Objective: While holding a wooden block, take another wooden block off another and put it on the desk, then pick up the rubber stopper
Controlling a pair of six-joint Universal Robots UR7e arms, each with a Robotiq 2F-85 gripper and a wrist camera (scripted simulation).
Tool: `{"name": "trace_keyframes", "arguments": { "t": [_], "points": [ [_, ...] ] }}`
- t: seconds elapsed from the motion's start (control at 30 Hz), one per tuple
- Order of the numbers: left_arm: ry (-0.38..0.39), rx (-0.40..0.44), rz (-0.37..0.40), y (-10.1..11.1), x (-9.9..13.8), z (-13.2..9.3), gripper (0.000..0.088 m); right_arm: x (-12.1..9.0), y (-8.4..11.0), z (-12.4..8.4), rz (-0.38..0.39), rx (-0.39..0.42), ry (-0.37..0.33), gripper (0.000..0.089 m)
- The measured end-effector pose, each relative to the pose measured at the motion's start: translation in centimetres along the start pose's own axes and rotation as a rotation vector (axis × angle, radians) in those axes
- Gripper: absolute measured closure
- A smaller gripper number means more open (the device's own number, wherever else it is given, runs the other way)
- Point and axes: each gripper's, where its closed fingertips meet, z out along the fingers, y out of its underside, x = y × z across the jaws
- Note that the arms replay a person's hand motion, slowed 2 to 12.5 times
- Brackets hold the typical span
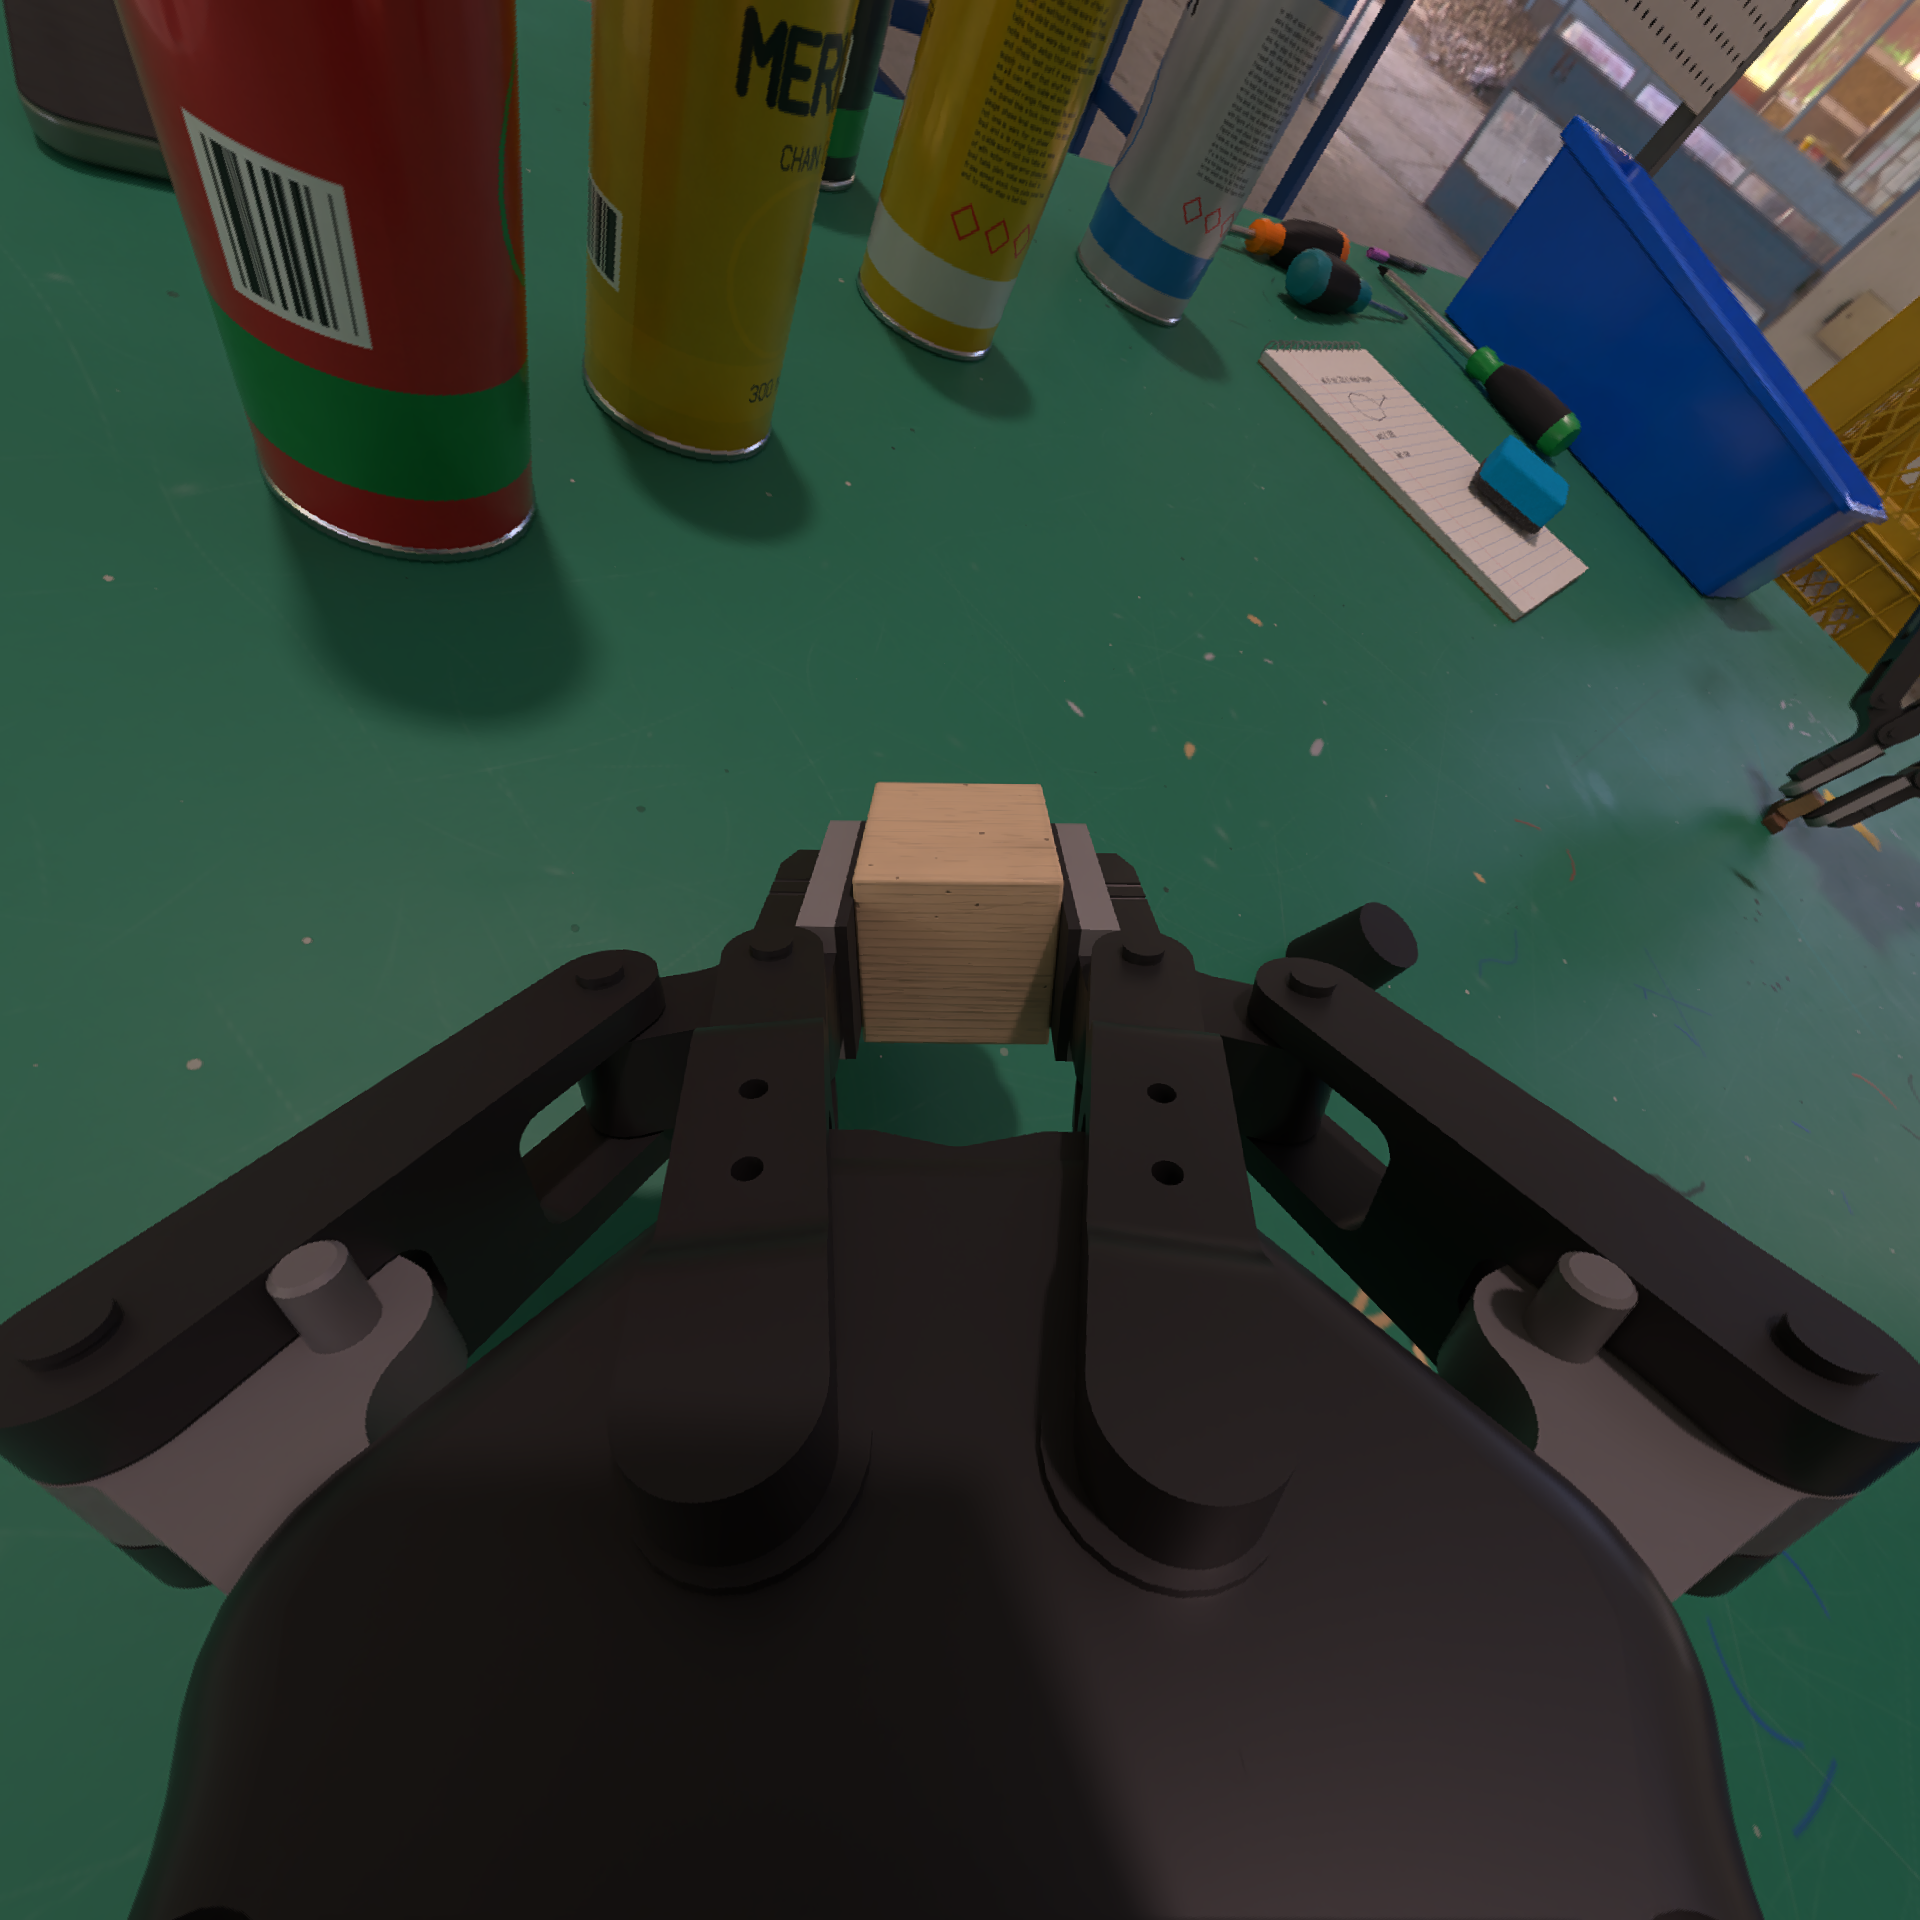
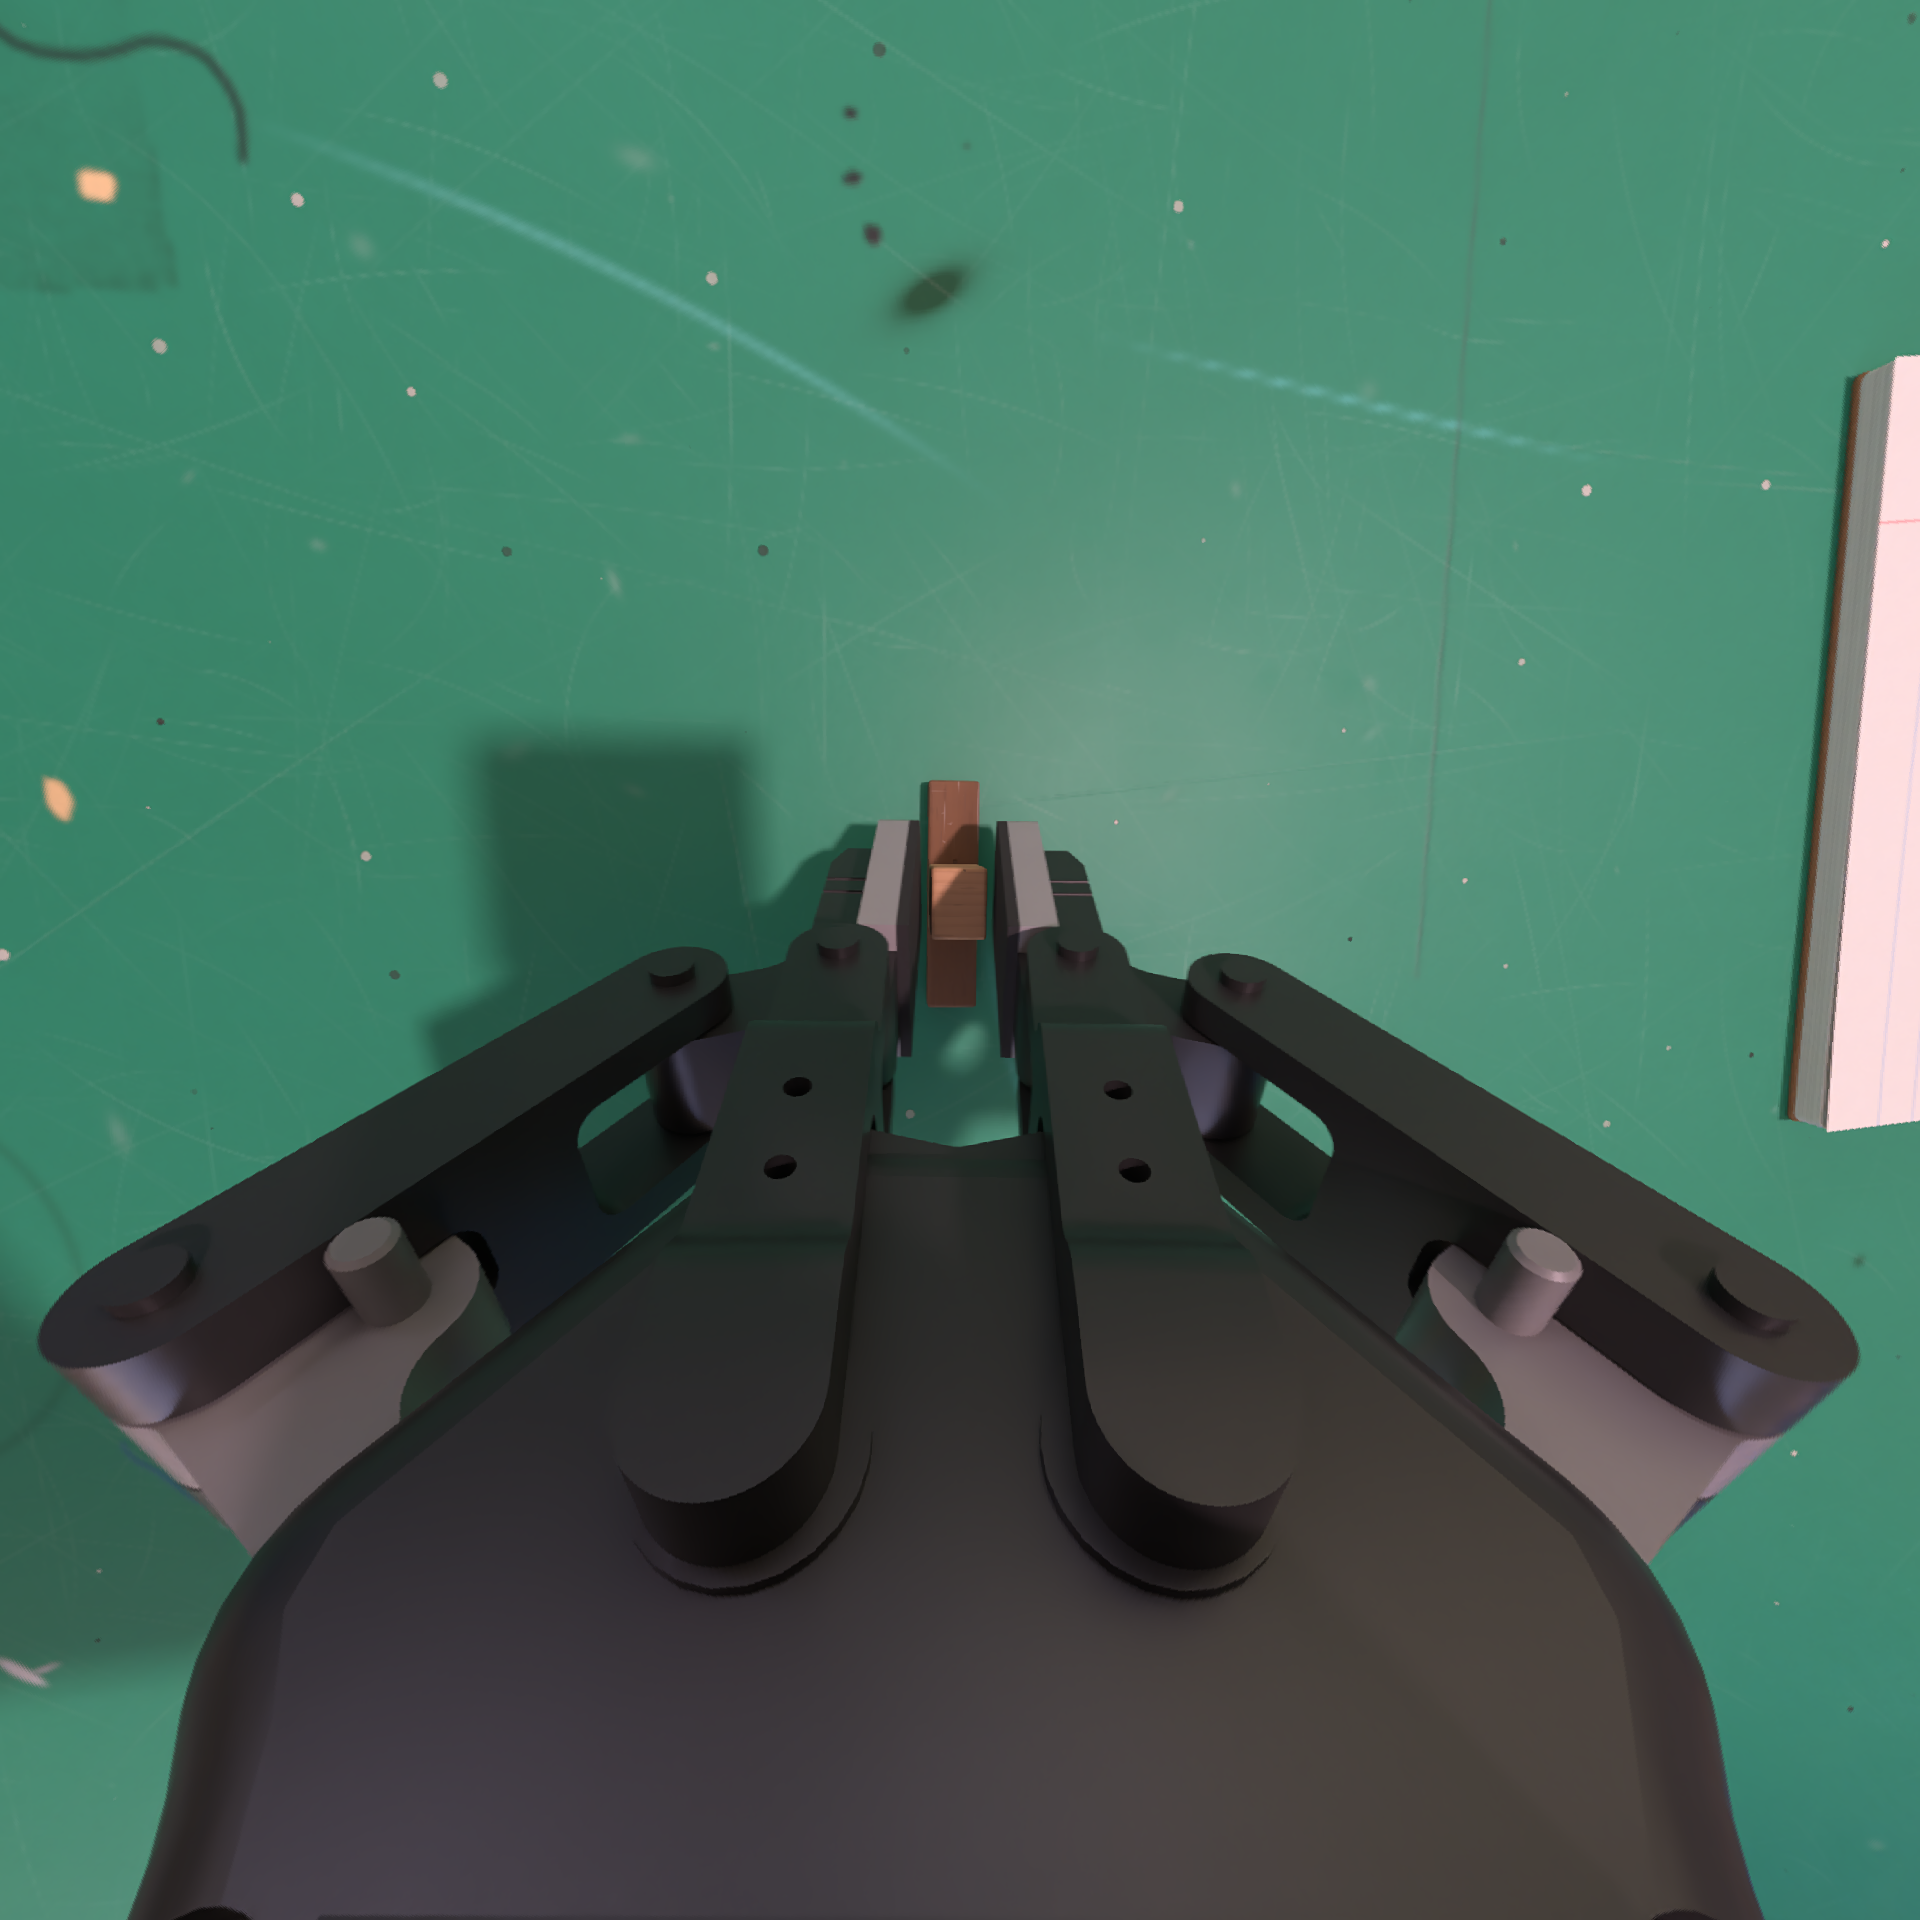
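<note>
My left gripper [image 1: 958, 883] is shut on a light wooden cube [image 1: 956, 914] and holds it above the green desk [image 1: 935, 623]. A black rubber stopper [image 1: 1361, 940] stands on the desk just right of it, partly hidden behind my right finger linkage. My right gripper [image 2: 958, 831] points straight down at the desk. A small light-brown wooden block [image 2: 957, 902] lies on a longer dark-brown block [image 2: 953, 816] between the jaws, with a thin gap on each side. My right gripper also shows in the left wrist view [image 1: 1834, 805], low over the desk at the far right.
Several tall spray cans, red [image 1: 353, 270], yellow [image 1: 707, 229] and silver-blue [image 1: 1174, 197], stand at the back. A notepad [image 1: 1423, 478] [image 2: 1870, 748] with a blue eraser [image 1: 1522, 483], screwdrivers [image 1: 1522, 400], a blue bin [image 1: 1662, 374] and a yellow crate [image 1: 1870, 499] lie to the right.
</note>
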Motion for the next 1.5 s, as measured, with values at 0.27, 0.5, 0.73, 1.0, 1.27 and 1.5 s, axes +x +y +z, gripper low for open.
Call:
{"name": "trace_keyframes", "arguments": {
  "t": [0.27, 0.5, 0.73, 1.0, 1.27, 1.5],
  "points": [
    [-0.001, -0.003, 0.001, 0.0, 0.0, 0.0, 0.0597, 0.3, 0.1, -0.1, -0.003, -0.008, 0.016, 0.0806],
    [0.002, -0.004, -0.001, 0.0, 0.0, 0.0, 0.0597, 0.6, 0.0, -0.3, 0.001, -0.006, 0.033, 0.0807],
    [0.007, 0.0, -0.004, 0.0, 0.0, 0.0, 0.0597, 0.9, -0.1, -0.7, 0.011, -0.016, 0.063, 0.0807],
    [0.013, 0.009, -0.009, -0.1, 0.1, -0.1, 0.0597, 1.4, -0.2, -1.9, 0.033, -0.049, 0.13, 0.0807],
    [0.018, 0.021, -0.004, -0.2, 0.2, -0.2, 0.0597, 1.6, -1.4, -3.7, 0.077, -0.045, 0.205, 0.0807],
    [0.031, 0.039, 0.006, -0.4, 0.5, -0.4, 0.0597, 1.6, -3.3, -5.2, 0.123, -0.016, 0.271, 0.0807]
  ]
}}
